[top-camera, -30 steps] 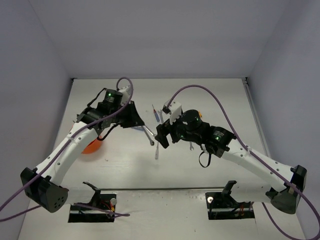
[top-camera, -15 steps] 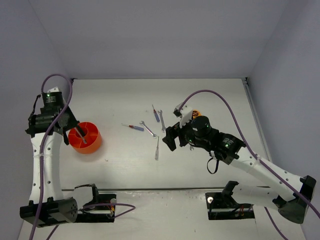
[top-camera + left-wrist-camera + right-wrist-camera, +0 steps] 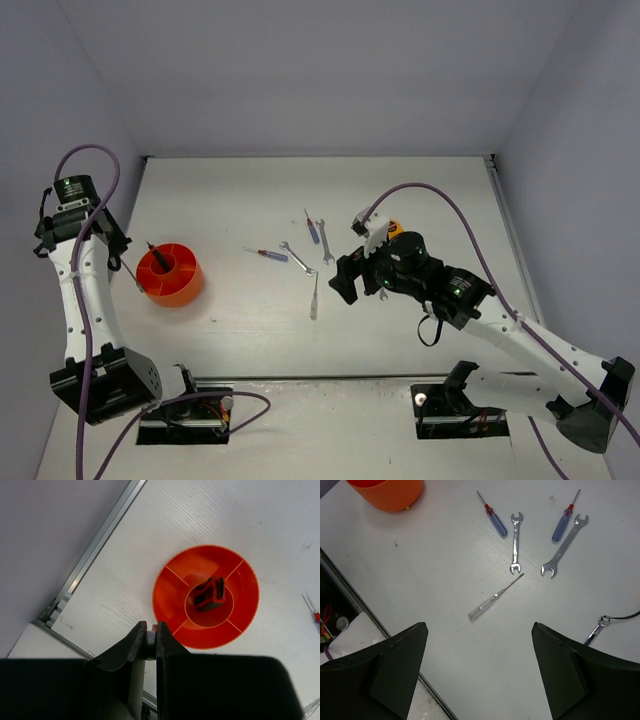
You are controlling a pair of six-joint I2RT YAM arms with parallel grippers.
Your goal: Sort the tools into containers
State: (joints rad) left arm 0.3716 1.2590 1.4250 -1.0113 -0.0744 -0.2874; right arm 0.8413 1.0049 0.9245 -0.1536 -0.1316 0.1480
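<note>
White arms (image 3: 88, 300), black joints (image 3: 410, 262), purple cables (image 3: 412, 185)

The tub (image 3: 186, 291) sits at the left of the table (image 3: 230, 330), with a knife-like tool (image 3: 210, 593) standing in its centre compartment. Well to its right, mid-table, lie a screwdriver (image 3: 270, 255), a wrench (image 3: 296, 258), a second screwdriver (image 3: 313, 231) and a second wrench (image 3: 323, 241). A slim screwdriver (image 3: 314, 297) lies in front of them. A tape measure (image 3: 393, 228) lies farther right.

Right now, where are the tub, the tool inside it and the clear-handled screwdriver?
tub (image 3: 170, 597), left wrist view, bare floor of its left compartment.
red-and-black tool (image 3: 210, 593), left wrist view, its middle, in the centre compartment.
clear-handled screwdriver (image 3: 496, 595), right wrist view, where handle meets shaft.
</note>
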